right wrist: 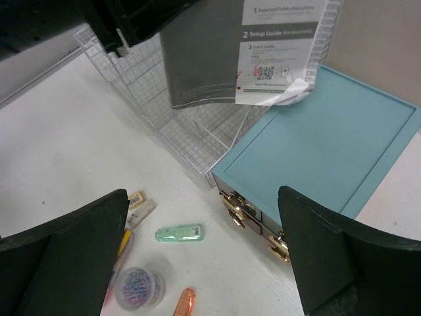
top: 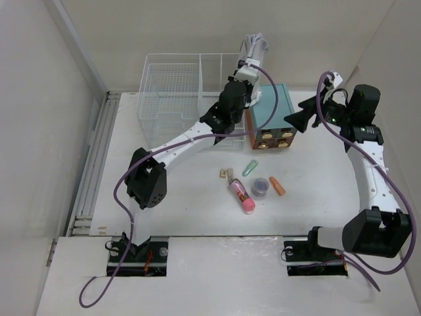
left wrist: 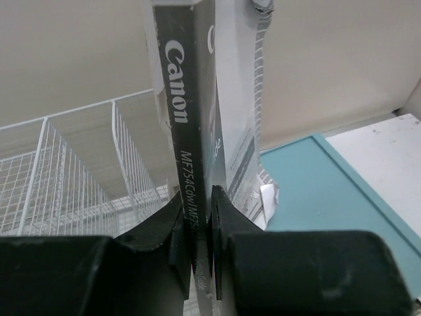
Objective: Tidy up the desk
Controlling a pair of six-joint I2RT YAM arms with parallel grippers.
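Clamped in the left gripper [left wrist: 200, 227], the grey paper Canon manual [left wrist: 191, 118] is best lowered upright into the white wire basket [left wrist: 59, 178]; the right gripper [right wrist: 200, 210] is held apart.

We had plenty of open desk [top: 191, 204] front and left to move through. The wire basket [top: 168, 92] and teal box [right wrist: 322, 131] walled off the back, and a pink tube [top: 242, 195] and clip cup [top: 261, 187] cluttered the middle.
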